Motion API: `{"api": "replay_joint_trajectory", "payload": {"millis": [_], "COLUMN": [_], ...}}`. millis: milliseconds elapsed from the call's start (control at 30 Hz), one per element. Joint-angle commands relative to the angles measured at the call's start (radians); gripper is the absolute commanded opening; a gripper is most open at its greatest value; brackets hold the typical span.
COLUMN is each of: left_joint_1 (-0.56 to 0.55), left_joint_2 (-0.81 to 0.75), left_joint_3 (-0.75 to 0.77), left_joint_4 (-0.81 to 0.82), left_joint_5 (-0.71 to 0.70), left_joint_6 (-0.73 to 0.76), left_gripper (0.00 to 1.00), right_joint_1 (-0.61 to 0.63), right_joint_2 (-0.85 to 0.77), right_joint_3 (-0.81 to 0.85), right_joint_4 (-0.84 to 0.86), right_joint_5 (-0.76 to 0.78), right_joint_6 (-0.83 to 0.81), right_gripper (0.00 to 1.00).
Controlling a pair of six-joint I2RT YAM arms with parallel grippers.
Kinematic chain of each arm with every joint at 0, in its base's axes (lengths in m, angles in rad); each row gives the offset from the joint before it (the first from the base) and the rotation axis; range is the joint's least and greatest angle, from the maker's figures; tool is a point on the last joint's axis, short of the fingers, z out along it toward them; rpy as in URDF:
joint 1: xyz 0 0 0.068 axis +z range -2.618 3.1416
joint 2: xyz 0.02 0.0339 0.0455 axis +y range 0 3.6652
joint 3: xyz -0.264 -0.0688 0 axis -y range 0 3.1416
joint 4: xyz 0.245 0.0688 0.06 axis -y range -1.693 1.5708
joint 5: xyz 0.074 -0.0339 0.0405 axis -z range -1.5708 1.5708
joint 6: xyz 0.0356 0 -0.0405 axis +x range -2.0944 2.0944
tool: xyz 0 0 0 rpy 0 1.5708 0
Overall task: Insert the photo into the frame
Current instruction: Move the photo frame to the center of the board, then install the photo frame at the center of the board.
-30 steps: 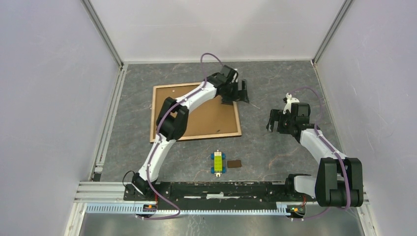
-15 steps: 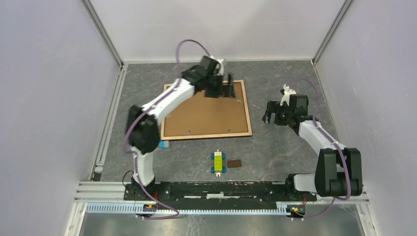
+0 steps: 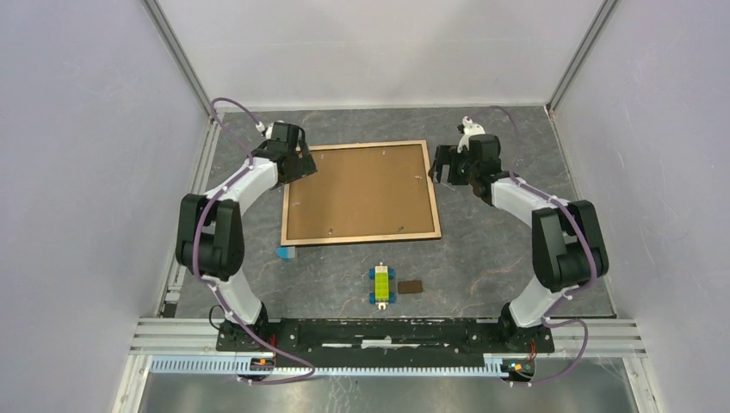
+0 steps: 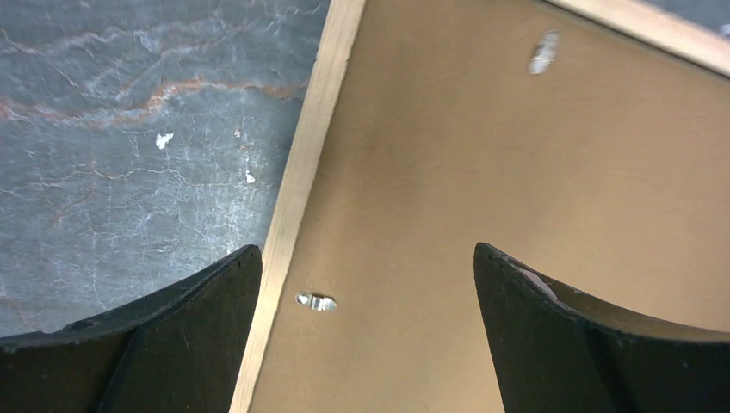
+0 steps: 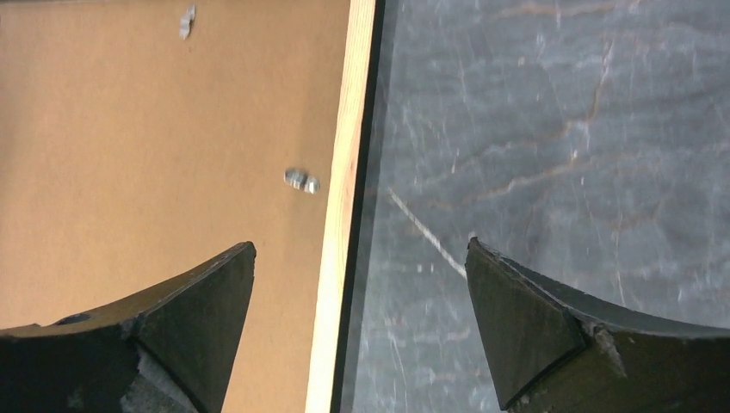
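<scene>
**A:** So, near side first: a yellow-green block (image 3: 380, 285) sits loose on the table (image 3: 499, 258). Behind it the frame (image 3: 361, 239) lies back-up, backing board (image 3: 357, 189) inside. Can't see the photo anywhere.

**B:** Yep. Left gripper (image 4: 363, 249) and right gripper (image 5: 360, 243) hang wide open, empty, over the far side rails. An uneven lift could tilt it and the board slides out.

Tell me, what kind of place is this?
Probably a robot lab test booth: a white-and-black left arm and right arm bolted to a metal rail, plain pale walls around a grey marble-look table, and a tan wooden picture frame.
</scene>
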Motion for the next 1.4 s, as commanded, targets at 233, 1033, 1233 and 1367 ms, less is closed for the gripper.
{"api": "replay_joint_trajectory", "payload": {"millis": [233,1033,1233,1367], "left_joint_1": [0.029,0.052,0.051,0.051], "left_joint_2": [0.104,0.2,0.198,0.201], "left_joint_3": [-0.016,-0.026,-0.031,-0.028], "left_joint_4": [0.017,0.059,0.065,0.063], "left_joint_5": [-0.057,0.024,0.024,0.023], "left_joint_6": [0.038,0.059,0.062,0.062], "left_gripper": [0.96,0.41,0.32,0.27], "right_joint_1": [0.042,0.211,0.21,0.211], "right_joint_2": [0.173,0.303,0.365,0.382], "right_joint_3": [0.189,0.289,0.336,0.339], "right_joint_4": [0.026,-0.123,-0.123,-0.111], "right_joint_5": [0.112,0.382,0.373,0.4], "right_joint_6": [-0.108,-0.14,-0.123,-0.079], "right_gripper": [0.9,0.81,0.75,0.72]}}
